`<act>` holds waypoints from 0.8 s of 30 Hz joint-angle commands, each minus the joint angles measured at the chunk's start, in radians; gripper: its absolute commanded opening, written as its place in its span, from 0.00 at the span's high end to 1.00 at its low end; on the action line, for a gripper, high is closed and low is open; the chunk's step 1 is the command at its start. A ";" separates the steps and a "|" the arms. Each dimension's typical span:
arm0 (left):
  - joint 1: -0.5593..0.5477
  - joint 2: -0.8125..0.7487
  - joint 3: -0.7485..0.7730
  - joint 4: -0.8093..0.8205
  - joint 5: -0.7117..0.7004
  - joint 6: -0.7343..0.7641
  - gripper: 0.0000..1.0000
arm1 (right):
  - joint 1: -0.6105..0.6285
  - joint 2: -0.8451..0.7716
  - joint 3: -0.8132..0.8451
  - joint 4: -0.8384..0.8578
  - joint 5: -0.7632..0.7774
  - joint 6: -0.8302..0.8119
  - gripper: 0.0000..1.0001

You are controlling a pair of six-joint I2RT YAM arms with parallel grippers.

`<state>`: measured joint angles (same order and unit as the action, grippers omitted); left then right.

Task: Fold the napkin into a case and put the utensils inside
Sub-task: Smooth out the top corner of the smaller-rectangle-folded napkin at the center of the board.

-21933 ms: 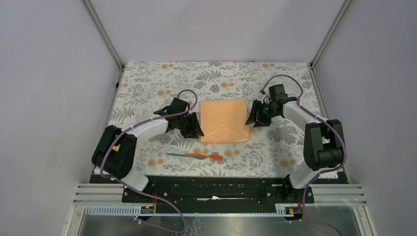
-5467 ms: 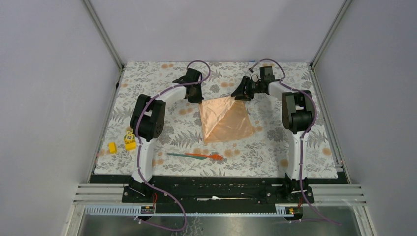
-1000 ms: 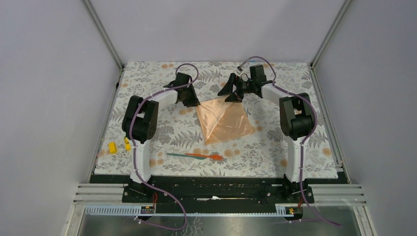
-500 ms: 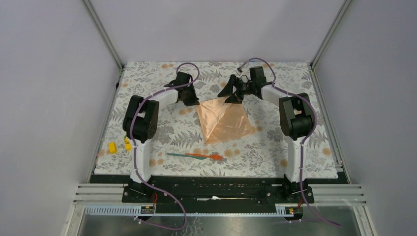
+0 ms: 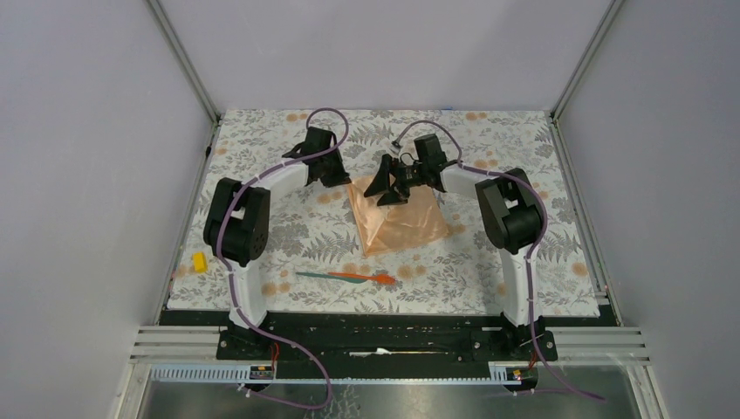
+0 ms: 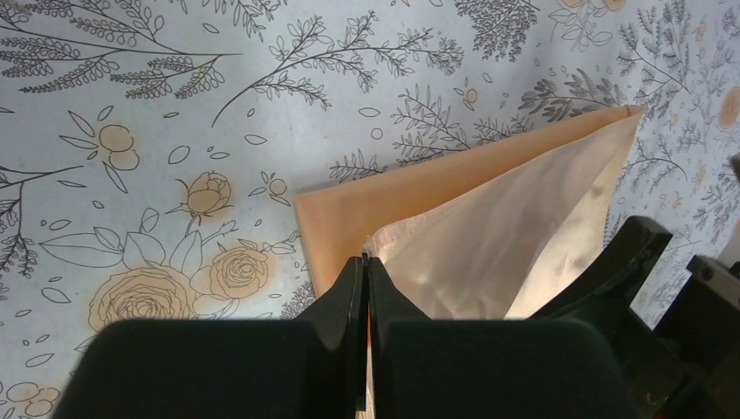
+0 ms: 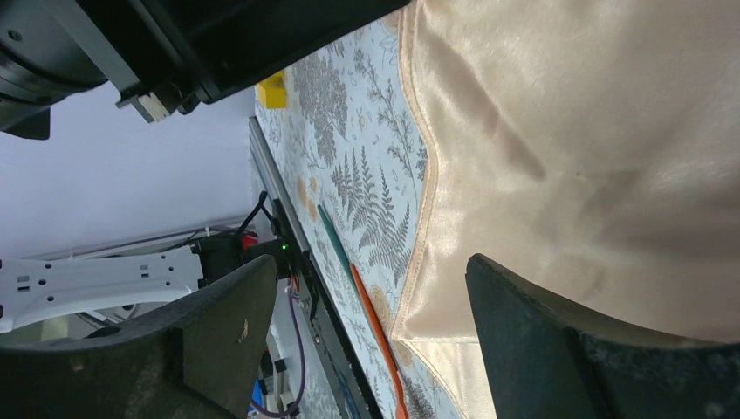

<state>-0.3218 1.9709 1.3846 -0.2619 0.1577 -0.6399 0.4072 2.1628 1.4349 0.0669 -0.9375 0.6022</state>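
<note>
The top view looks down from high behind the arm bases at 6 o'clock toward 12 over the whole desk [image 5: 558, 262], the left wrist view peers close past the left pincer [image 6: 365, 266], and the right wrist view, rolled sideways, skims low, all three sharing the napkin [image 5: 403, 223].

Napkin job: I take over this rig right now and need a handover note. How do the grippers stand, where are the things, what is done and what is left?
Left gripper: fingers shut on the far left corner of the napkin.
Right gripper: fingers open over the napkin's far part, holding nothing.
Utensils: one teal, one orange, lying together on the tablecloth on the near side of the napkin, outside it.
Done: napkin partly folded, with a paler flap over the peach layer.
Left: finish the case, then put the utensils inside.
</note>
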 commanded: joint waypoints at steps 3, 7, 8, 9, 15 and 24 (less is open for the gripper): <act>0.001 0.001 -0.028 0.046 -0.029 -0.005 1.00 | 0.035 -0.009 -0.061 0.123 -0.050 0.063 0.14; 0.001 0.035 -0.016 0.035 -0.046 0.004 1.00 | 0.064 -0.013 -0.099 0.172 -0.069 0.094 0.14; 0.001 0.043 -0.010 0.028 -0.051 0.005 1.00 | 0.070 -0.015 -0.109 0.192 -0.077 0.107 0.15; 0.001 0.048 -0.011 0.027 -0.054 0.005 1.00 | 0.076 -0.017 -0.120 0.213 -0.087 0.122 0.15; 0.002 0.060 -0.014 0.021 -0.090 0.016 1.00 | 0.105 -0.029 -0.163 0.281 -0.104 0.172 0.15; 0.003 0.077 -0.027 0.017 -0.106 0.017 1.00 | 0.131 -0.042 -0.238 0.380 -0.127 0.238 0.20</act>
<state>-0.3218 2.0365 1.3609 -0.2554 0.0872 -0.6361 0.5217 2.1624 1.2362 0.3454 -1.0183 0.7887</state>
